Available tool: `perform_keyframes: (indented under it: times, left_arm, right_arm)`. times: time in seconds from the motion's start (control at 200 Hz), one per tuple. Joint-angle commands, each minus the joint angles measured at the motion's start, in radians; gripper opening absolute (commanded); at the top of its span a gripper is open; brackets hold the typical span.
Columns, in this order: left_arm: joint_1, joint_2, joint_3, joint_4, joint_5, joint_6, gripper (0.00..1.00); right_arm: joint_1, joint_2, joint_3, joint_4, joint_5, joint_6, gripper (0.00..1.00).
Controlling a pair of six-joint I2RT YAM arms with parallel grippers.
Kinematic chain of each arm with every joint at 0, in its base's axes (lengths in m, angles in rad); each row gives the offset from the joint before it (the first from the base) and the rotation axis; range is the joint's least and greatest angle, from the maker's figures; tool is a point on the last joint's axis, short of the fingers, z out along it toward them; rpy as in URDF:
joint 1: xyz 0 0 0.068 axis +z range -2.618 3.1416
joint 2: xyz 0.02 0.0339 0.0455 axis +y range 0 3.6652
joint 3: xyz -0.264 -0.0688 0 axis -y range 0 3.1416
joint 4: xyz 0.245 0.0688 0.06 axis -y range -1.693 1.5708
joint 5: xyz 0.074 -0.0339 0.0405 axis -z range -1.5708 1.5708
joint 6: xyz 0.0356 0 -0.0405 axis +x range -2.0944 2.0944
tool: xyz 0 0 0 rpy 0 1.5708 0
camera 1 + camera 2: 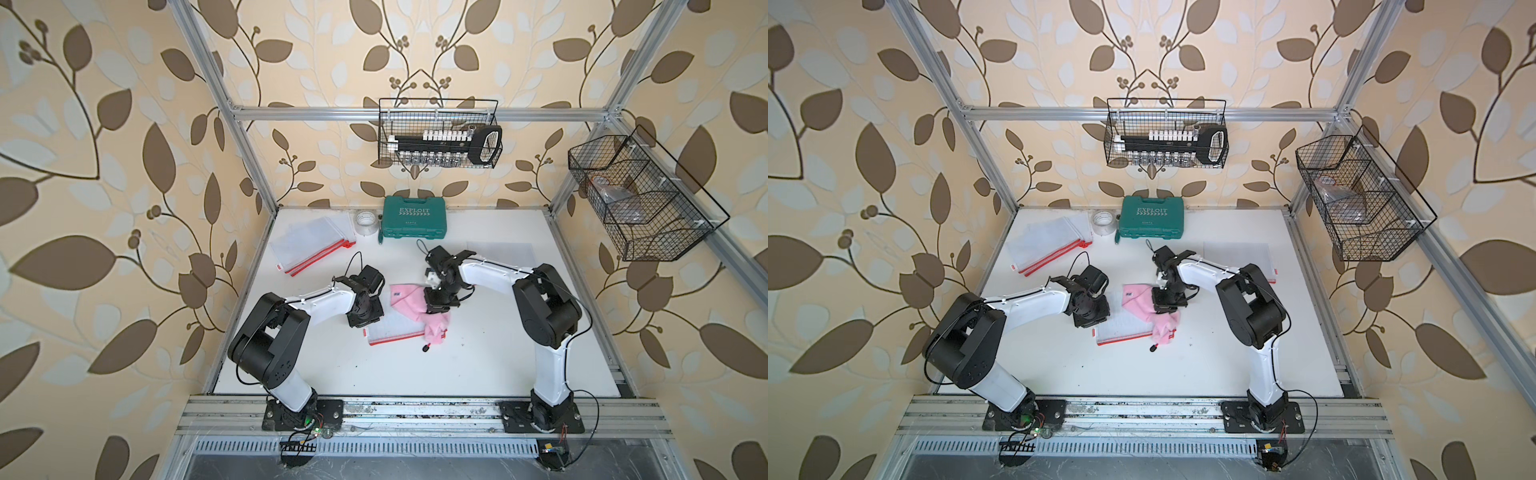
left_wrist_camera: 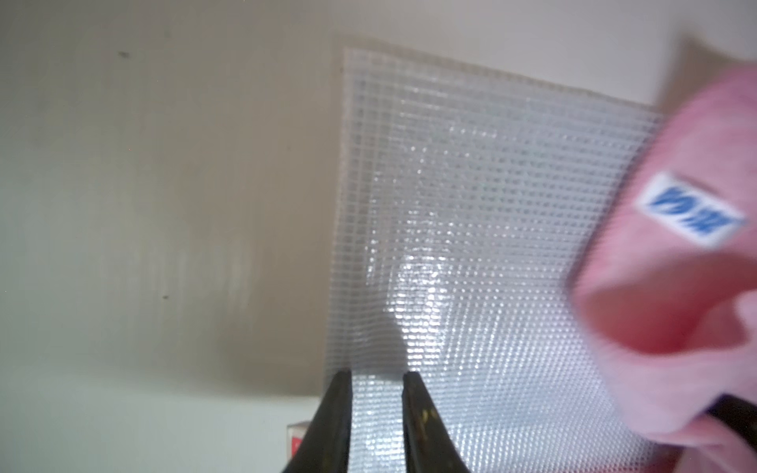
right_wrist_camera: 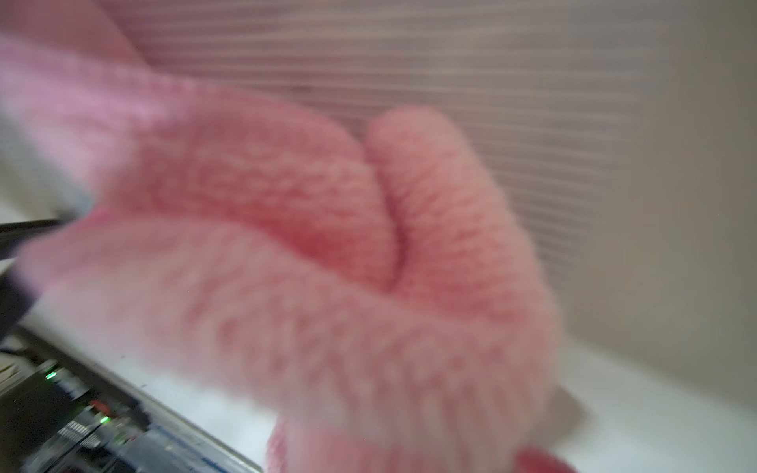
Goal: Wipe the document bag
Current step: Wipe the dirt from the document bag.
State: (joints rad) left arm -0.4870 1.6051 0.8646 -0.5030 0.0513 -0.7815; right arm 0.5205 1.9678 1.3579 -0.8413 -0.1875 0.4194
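Pink cloth (image 1: 409, 297) on document bag (image 1: 390, 327), mid-frame.
Gripping cloth with closed right jaws; left jaws narrowly parted over bag.

I count two arms (left arm (image 1: 320, 299), right arm (image 1: 486, 270)), one pink cloth (image 1: 409, 297), one tape roll (image 1: 366, 223), one green tool case (image 1: 414, 217) and two wire baskets (back basket (image 1: 384, 124), side basket (image 1: 648, 245)). For bags I see one middle document bag (image 1: 392, 328), one far document bag (image 1: 1235, 255), and a stack (image 1: 307, 245) of at least two.
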Motion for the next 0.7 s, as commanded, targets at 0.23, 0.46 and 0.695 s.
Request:
perform_keyframes:
  times: [0.23, 0.46, 0.695]
  left_arm:
    - [0.028, 0.025, -0.028, -0.081, -0.052, -0.002, 0.25]
    - [0.043, 0.024, -0.025, -0.087, -0.065, 0.001, 0.25]
    - [0.113, -0.002, -0.054, -0.091, -0.076, 0.016, 0.25]
  right_arm:
    - [0.219, 0.080, 0.282, -0.122, -0.058, -0.108, 0.00]
    - [0.225, 0.222, 0.281, 0.053, -0.305, 0.020, 0.00]
    - [0.031, 0.084, 0.097, -0.074, 0.018, -0.024, 0.00]
